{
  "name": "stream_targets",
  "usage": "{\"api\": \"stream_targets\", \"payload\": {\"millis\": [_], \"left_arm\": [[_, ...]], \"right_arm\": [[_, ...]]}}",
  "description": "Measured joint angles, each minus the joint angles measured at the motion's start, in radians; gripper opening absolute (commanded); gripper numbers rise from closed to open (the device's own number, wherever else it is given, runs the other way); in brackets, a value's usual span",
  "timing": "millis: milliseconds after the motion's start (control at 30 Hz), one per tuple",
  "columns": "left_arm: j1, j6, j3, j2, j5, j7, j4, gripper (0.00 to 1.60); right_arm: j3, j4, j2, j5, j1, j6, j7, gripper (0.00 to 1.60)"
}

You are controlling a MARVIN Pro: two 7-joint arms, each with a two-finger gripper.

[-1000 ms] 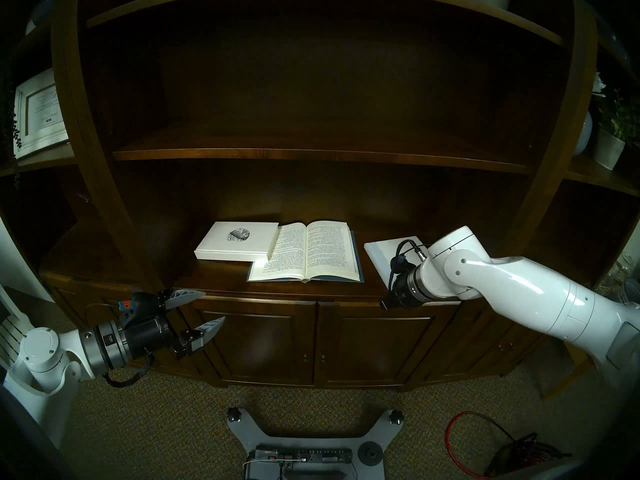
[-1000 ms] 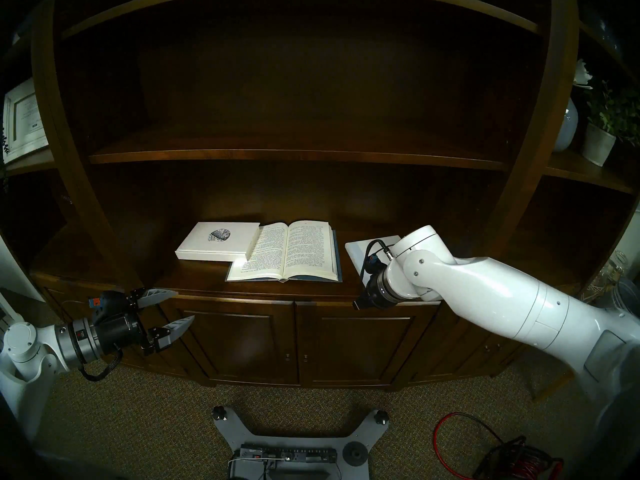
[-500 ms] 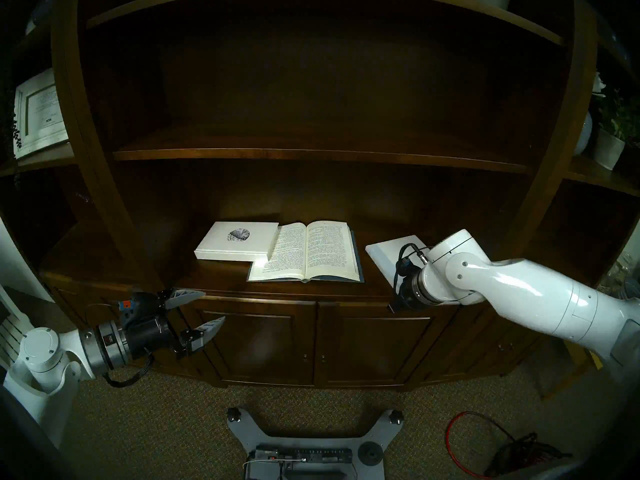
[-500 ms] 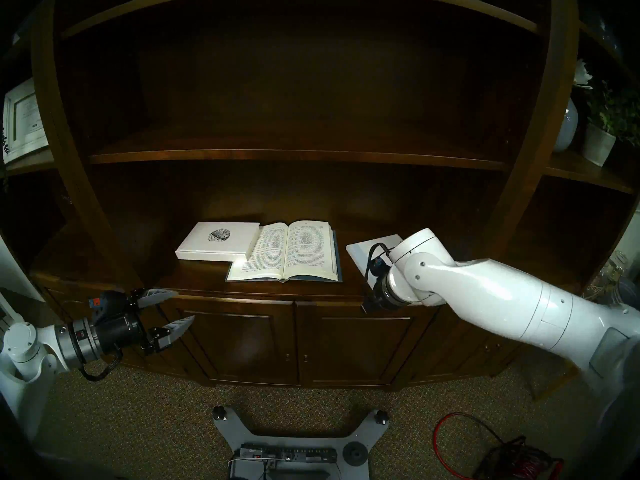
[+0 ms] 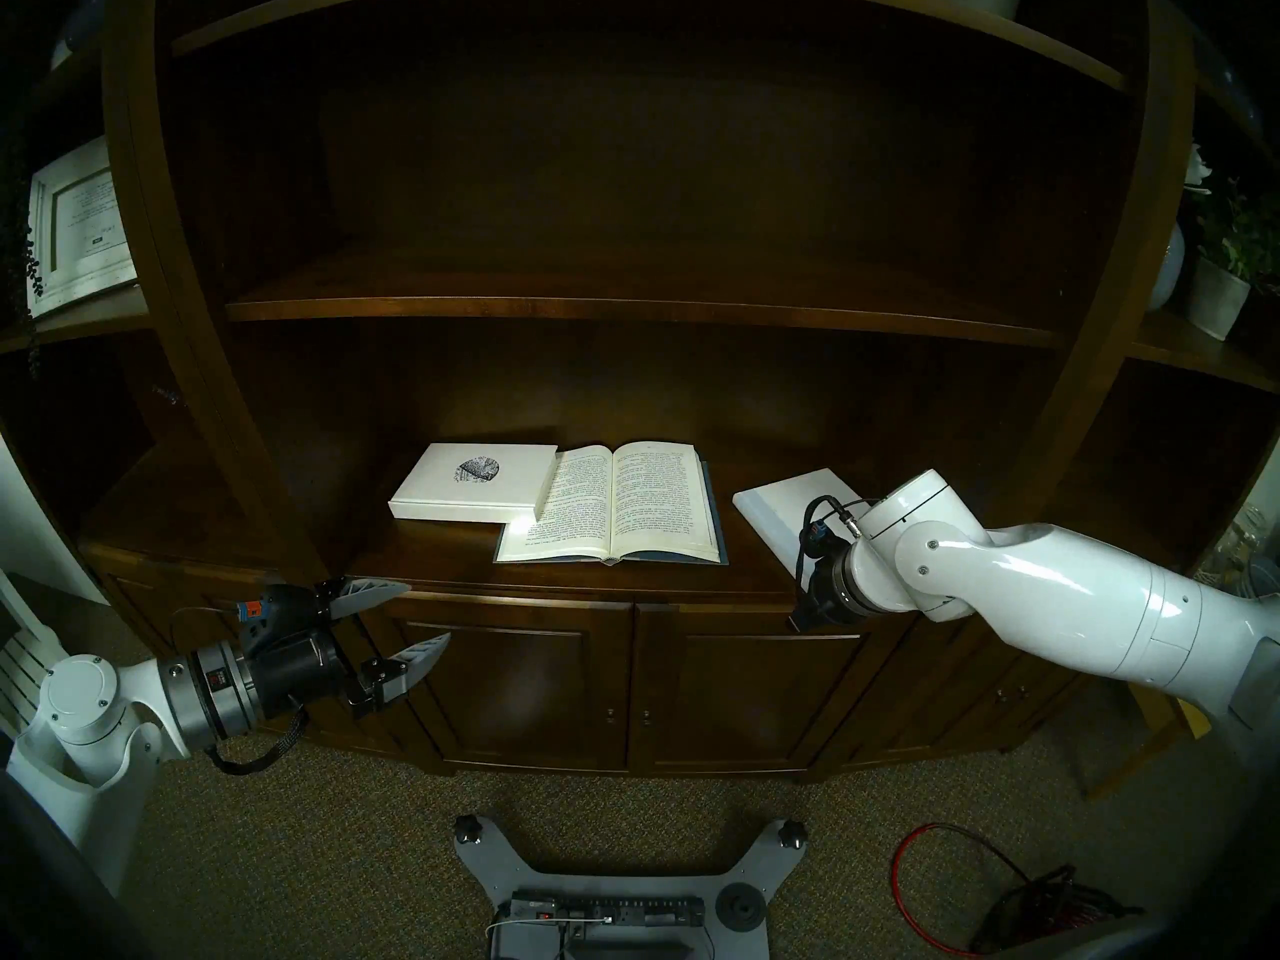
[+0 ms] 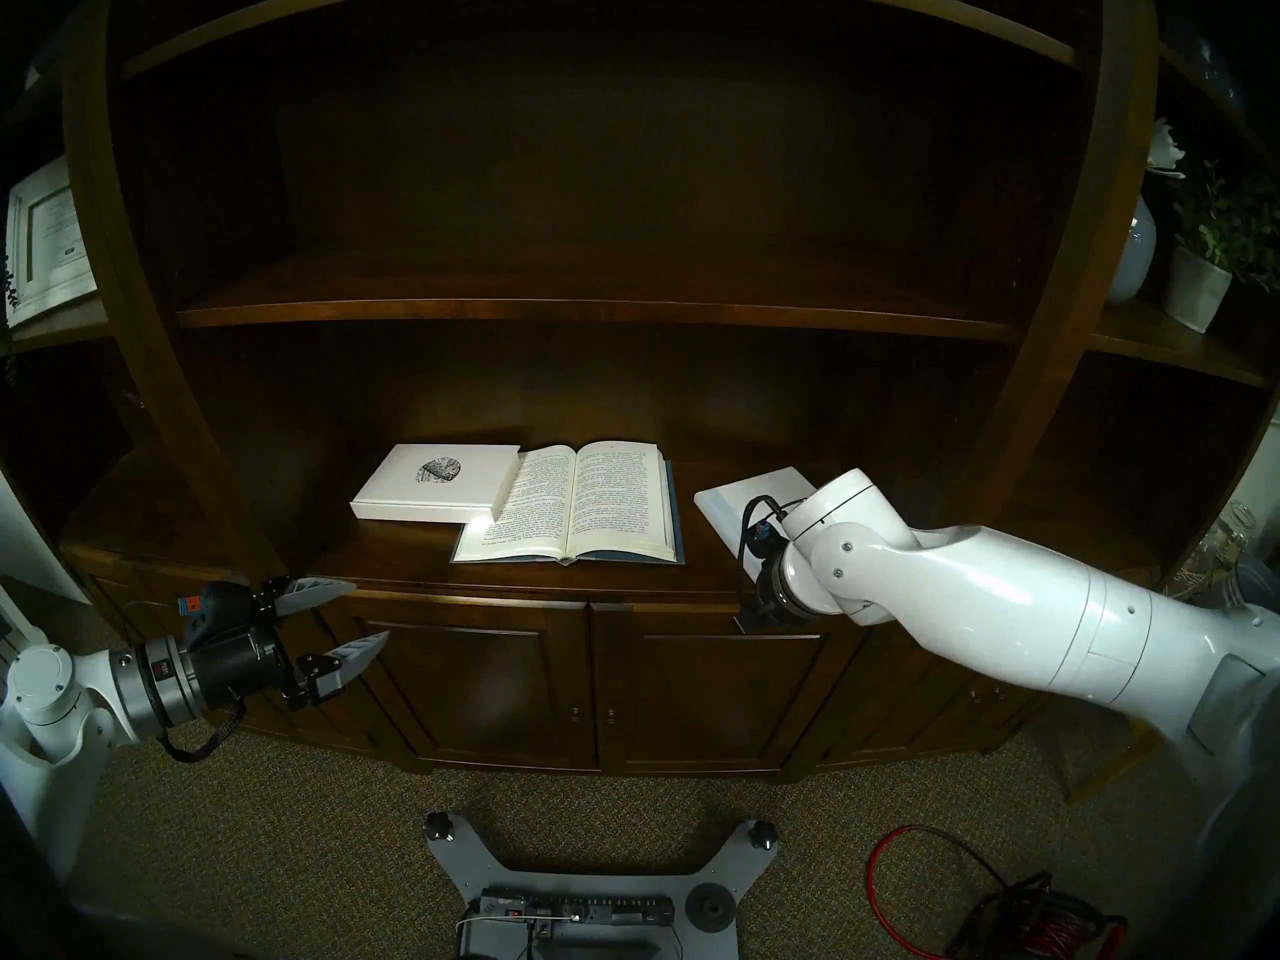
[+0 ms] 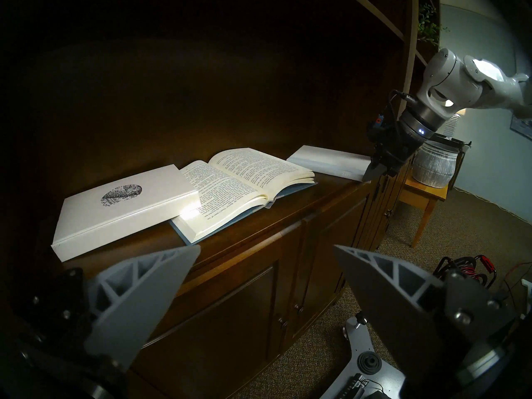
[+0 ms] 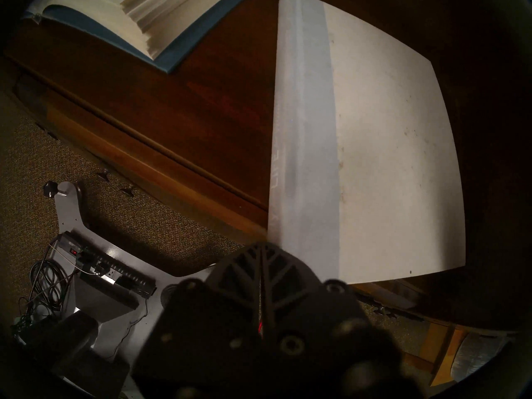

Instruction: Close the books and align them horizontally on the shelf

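three books on the shelf, one open, right gripper at the plain book's corner

the shelf [image 5: 443, 571] carries three books in a rough row. toward its left end lies the speckled book [image 5: 474, 482], closed, cover up, its right edge resting on the left page of the blue book [image 5: 616, 505]. the blue book lies open and flat at the middle of the shelf, pages up, its blue cover showing along the right and front edges. toward the right end, apart from the blue book, lies the plain book [image 5: 789, 505], closed and turned at an angle to the shelf's front edge; its near corner reaches that edge, and in the right wrist view it seems to jut slightly past it.

the right gripper [image 7: 374, 172] points steeply down at the front edge of the shelf, its jaws pressed together with nothing between them. the tips sit at the plain book's near corner, by the pale spine strip; whether they touch the book cannot be told.

the left gripper [image 5: 409, 616] hangs out in front of the shelf's left front corner, higher than the shelf's surface and well apart from the books. its jaws stand wide and hold nothing.
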Motion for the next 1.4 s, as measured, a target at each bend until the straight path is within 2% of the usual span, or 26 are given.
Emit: {"api": "stream_targets", "payload": {"millis": [200, 367, 700, 967, 1233, 1400], "left_arm": [[0.000, 0.000, 0.000, 0.000, 0.000, 0.000, 0.000, 1.60], [0.000, 0.000, 0.000, 0.000, 0.000, 0.000, 0.000, 1.60], [0.000, 0.000, 0.000, 0.000, 0.000, 0.000, 0.000, 1.60], [0.000, 0.000, 0.000, 0.000, 0.000, 0.000, 0.000, 1.60], [0.000, 0.000, 0.000, 0.000, 0.000, 0.000, 0.000, 1.60], [0.000, 0.000, 0.000, 0.000, 0.000, 0.000, 0.000, 1.60]], "right_arm": [[-0.028, 0.001, -0.001, -0.058, 0.005, 0.000, 0.000, 0.00], [-0.031, -0.006, 0.009, -0.065, 0.005, 0.000, -0.001, 0.00], [-0.005, -0.062, 0.063, -0.035, 0.012, 0.000, -0.001, 0.00], [0.019, -0.085, 0.106, 0.015, 0.016, -0.004, 0.012, 0.00], [0.043, -0.094, 0.136, 0.060, 0.024, -0.012, 0.097, 0.00], [0.047, -0.062, 0.134, 0.061, 0.031, -0.011, 0.142, 0.00]]}}
